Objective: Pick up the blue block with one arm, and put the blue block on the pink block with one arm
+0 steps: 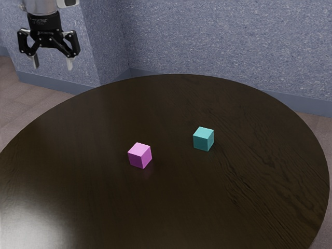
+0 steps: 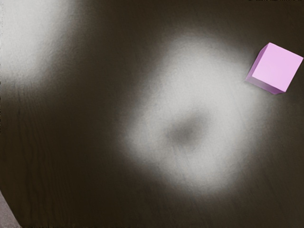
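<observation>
A blue-teal block [image 1: 203, 138] rests on the dark round table [image 1: 104, 197], right of centre in the exterior view. A pink block [image 1: 139, 155] sits a short way to its left and slightly nearer the front edge, apart from it. My gripper [image 1: 52, 63] hangs high above the table at the exterior view's upper left, open, with nothing between its fingers. It is far from both blocks. In the wrist view the pink block [image 2: 275, 68] lies off to one side of the hand, on the glossy tabletop.
The round wooden table [image 2: 71, 156] has bright light reflections on its surface. Behind it stand blue-grey speckled walls [image 1: 218, 36] with a corner near the arm. The table's edge curves close at the exterior view's left and right.
</observation>
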You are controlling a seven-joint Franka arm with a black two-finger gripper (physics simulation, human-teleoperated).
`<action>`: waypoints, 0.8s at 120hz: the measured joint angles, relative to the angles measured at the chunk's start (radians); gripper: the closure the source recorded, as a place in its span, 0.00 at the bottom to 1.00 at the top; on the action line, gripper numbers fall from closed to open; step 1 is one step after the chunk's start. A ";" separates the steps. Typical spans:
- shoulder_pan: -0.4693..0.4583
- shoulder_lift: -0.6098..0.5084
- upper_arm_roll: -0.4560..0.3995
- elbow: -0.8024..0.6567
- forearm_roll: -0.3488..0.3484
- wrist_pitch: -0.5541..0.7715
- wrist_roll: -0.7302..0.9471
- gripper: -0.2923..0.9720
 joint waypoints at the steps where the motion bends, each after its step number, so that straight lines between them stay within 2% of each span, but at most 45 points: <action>1: 0.001 0.000 0.000 0.000 0.000 0.000 -0.002 0.23; 15: 0.011 0.000 0.000 0.005 0.000 -0.003 -0.027 0.23; 19: 0.024 0.001 -0.010 0.095 0.004 -0.016 -0.031 0.23; 28: 0.095 -0.037 -0.104 0.291 0.044 -0.046 -0.038 0.23; 38: 0.016 -0.062 -0.198 0.347 0.075 -0.069 -0.044 0.23; 45: -0.012 -0.068 -0.210 0.357 0.088 -0.080 -0.048 0.23; 69: 0.005 -0.063 -0.190 0.357 0.097 -0.099 -0.056 0.23; 96: 0.000 -0.055 -0.176 0.225 -0.001 -0.104 -0.003 0.23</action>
